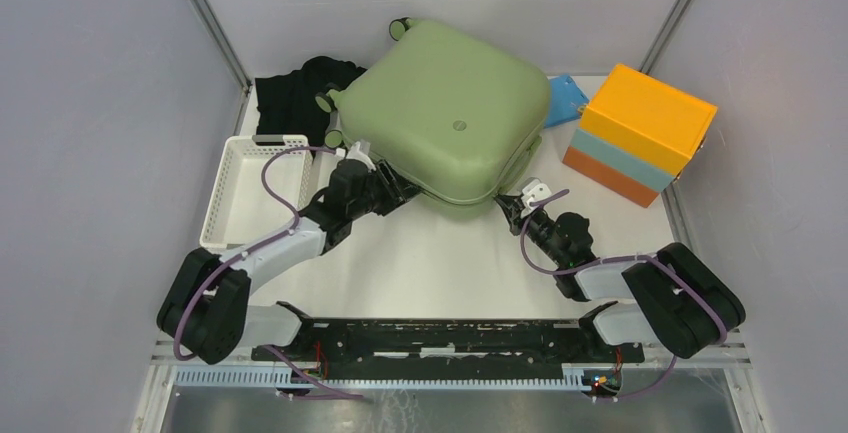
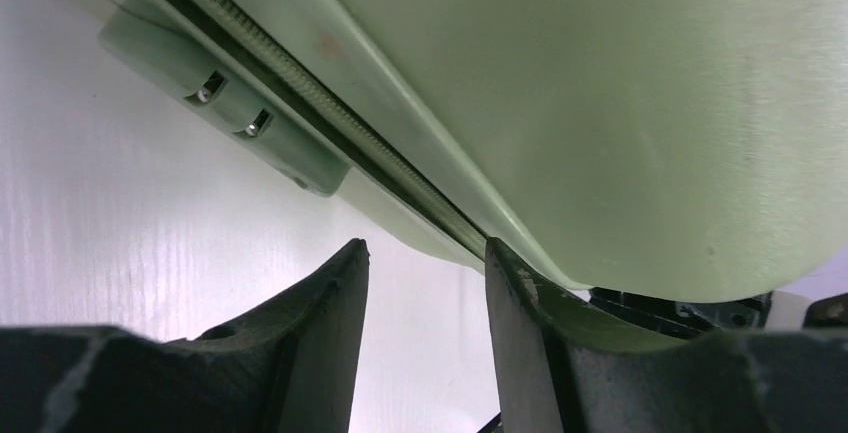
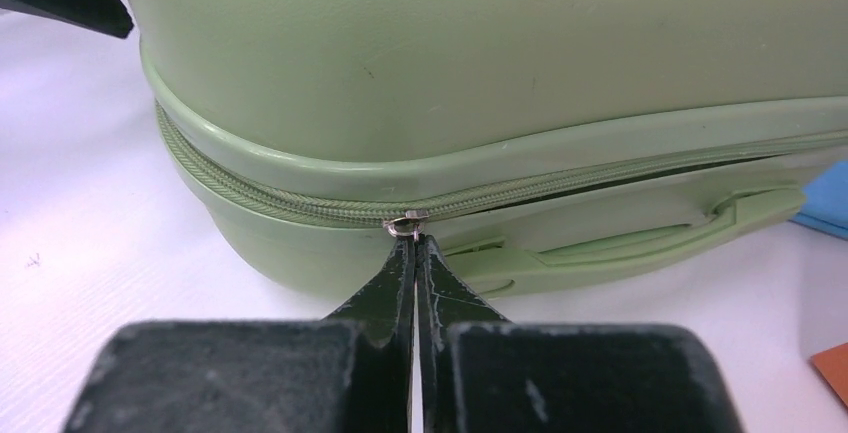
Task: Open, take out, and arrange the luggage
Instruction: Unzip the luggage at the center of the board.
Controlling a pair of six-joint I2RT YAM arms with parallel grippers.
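Left hand (image 2: pixel 425 253), right hand (image 3: pixel 415 248): black, scuffed; arms (image 1: pixel 290 241) white-black, purple cables (image 1: pixel 266 173).

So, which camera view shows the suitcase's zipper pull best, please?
The right wrist view: the zipper pull sits close and centred, pinched in the shut right claw. The top view is too distant; the left wrist view shows only zip teeth.

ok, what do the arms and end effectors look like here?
Both the left arm and right arm: bulky black joint housings, pale grey links, a purple cable looping along each. The left end effector and right end effector: two dark, tapered, scuffed fingers on blocky bases.
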